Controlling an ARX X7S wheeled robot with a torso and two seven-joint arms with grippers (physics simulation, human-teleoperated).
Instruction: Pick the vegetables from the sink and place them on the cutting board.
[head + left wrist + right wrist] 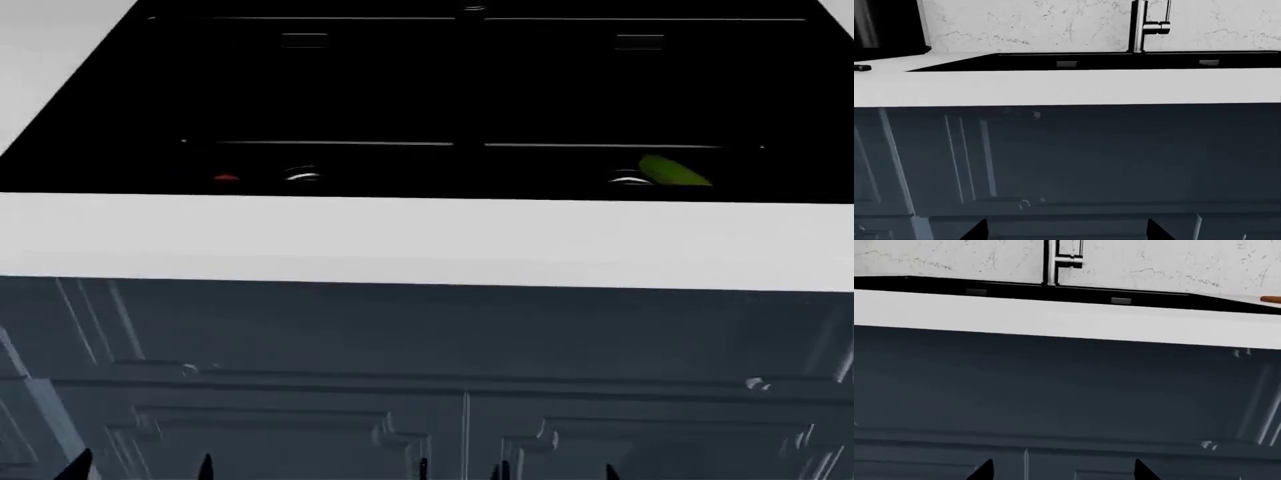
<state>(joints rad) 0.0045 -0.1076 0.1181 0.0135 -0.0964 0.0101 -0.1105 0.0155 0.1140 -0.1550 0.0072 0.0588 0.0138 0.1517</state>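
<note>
The black double-basin sink (467, 90) fills the top of the head view. A sliver of the red tomato (227, 178) shows in the left basin, beside its drain (303, 176). The green cucumber-like vegetable (674, 171) lies in the right basin by the other drain (627, 180). My left gripper (1067, 232) and right gripper (1064, 471) are both open and empty. They hang low in front of the cabinet doors, below the counter; only their tips show in the head view, left (143, 470) and right (554, 472). A thin brown sliver, perhaps the cutting board (1271, 299), lies on the counter right of the sink.
A white counter front strip (427, 240) lies between me and the sink, with dark blue-grey cabinet doors (467, 400) below. The faucet (1141, 25) stands behind the sink against a marble wall. A black appliance (887, 25) stands at the counter's left.
</note>
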